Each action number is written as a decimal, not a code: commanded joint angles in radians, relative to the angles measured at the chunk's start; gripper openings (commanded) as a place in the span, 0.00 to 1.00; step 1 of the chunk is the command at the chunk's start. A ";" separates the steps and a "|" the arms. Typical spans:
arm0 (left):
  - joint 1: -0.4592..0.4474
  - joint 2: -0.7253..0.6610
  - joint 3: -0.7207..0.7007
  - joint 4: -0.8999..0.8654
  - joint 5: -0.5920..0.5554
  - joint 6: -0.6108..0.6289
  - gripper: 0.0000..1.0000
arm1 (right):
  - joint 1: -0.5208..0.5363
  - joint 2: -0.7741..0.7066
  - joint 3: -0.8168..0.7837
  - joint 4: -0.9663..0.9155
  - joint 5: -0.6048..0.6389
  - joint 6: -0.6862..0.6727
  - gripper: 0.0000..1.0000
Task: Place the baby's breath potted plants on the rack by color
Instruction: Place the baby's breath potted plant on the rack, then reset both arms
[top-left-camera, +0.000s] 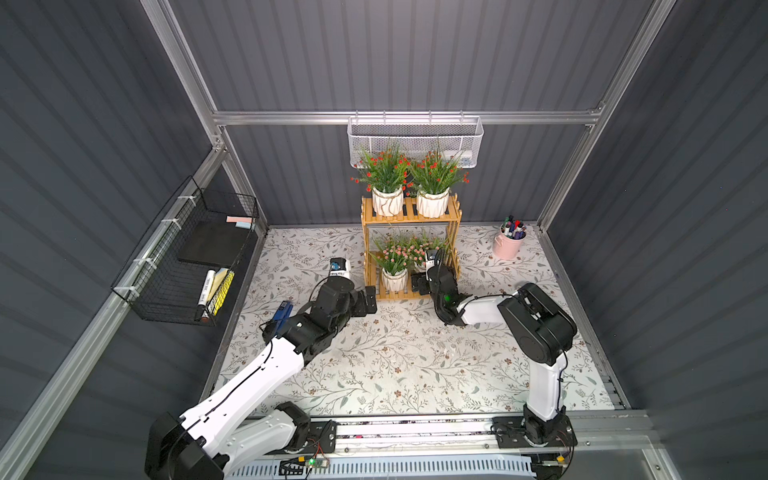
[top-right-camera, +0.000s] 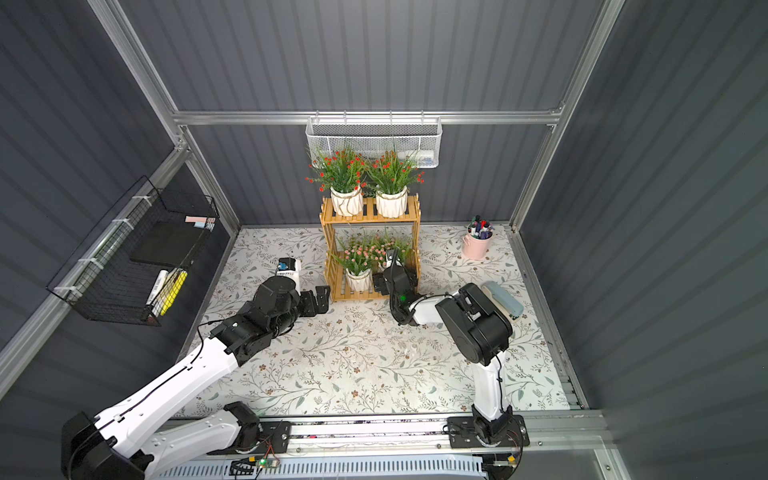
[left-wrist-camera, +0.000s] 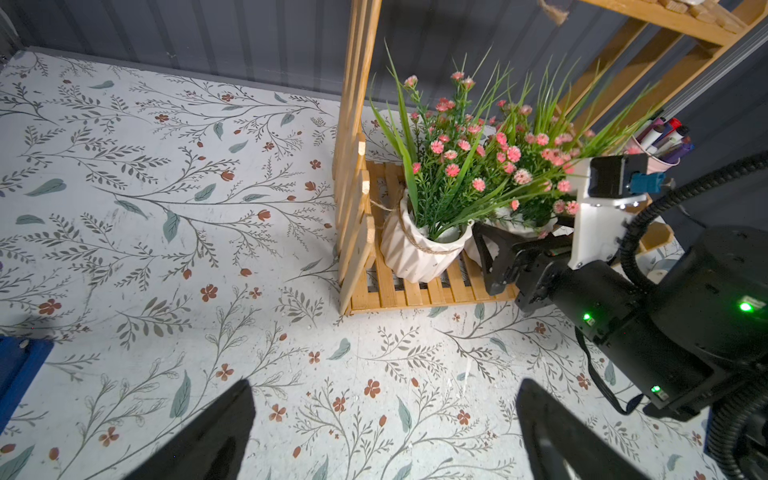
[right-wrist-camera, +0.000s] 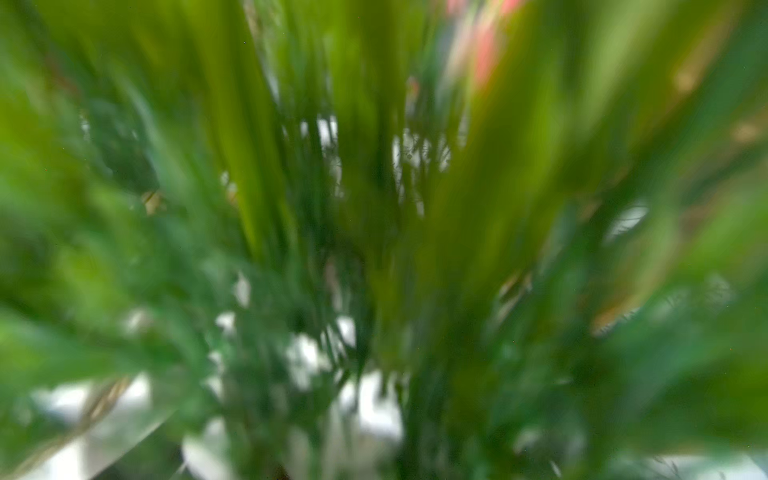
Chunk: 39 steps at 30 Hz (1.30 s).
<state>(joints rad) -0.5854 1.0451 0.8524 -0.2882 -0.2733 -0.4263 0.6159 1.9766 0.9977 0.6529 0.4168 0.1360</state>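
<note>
Seemingly at the final placement, the right tool (top-left-camera: 426, 276) reaches into the lower tier of the rack (top-left-camera: 366, 249), its jaws bracketing the white pot of the second pink plant (left-wrist-camera: 536, 158). Whether they pinch it or stand just clear cannot be told, as the right wrist view shows only blurred leaves. The plant stands upright, its long axis vertical, with the pot down on the slats and the grass fanning up toward the upper tier. Its blossoms mingle with the neighbouring pink plant (left-wrist-camera: 440, 166) just beside it. The red plants (top-left-camera: 386, 174) fill the upper tier. The left tool (left-wrist-camera: 382, 440) hovers spread and empty over the bench (top-left-camera: 395, 361), off the rack's front corner. The likely hazard is a tool drawn back through the foliage snagging it, which could tilt the pot, drag it off the front slats or nudge the neighbour.
</note>
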 joint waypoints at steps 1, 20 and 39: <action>0.001 0.003 0.033 -0.014 0.010 0.011 0.99 | -0.004 -0.031 0.011 -0.011 0.036 0.036 0.99; 0.001 0.079 0.086 0.014 0.059 0.002 0.99 | 0.045 -0.339 -0.105 -0.267 0.036 0.077 0.99; 0.332 0.129 0.079 0.175 0.125 0.067 0.99 | 0.080 -1.042 -0.234 -0.771 0.065 -0.053 0.99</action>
<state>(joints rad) -0.3256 1.1759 0.9424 -0.1738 -0.1867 -0.3912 0.7029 0.9924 0.7650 -0.0116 0.4751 0.1654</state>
